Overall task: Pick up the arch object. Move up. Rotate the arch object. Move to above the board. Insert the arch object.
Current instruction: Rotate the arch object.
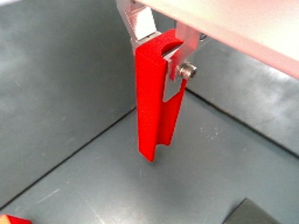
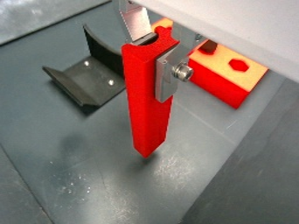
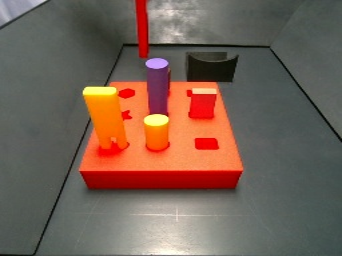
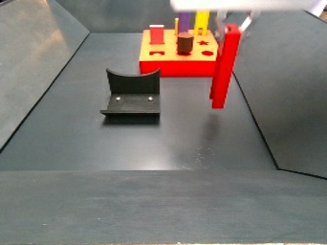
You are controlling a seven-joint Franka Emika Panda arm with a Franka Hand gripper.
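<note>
The arch object [image 2: 149,96] is a long red piece with a curved notch at its upper end. It hangs upright in my gripper [image 2: 156,54]. The silver fingers [image 2: 176,70] are shut on its notched end in both wrist views [image 1: 160,54]. Its lower end [image 1: 152,149] is clear of the grey floor. In a side view the arch object [image 4: 224,67] hangs beside the red board [image 4: 160,59], below the blurred gripper [image 4: 232,19]. In a side view it [image 3: 140,25] shows behind the board [image 3: 160,165], with the gripper out of view.
The board carries a tall yellow block [image 3: 100,120], a purple cylinder [image 3: 156,85], a short yellow cylinder [image 3: 156,132] and a red block [image 3: 202,103]. The dark fixture [image 4: 132,96] stands on the floor near the board [image 2: 87,74]. Grey walls enclose the floor.
</note>
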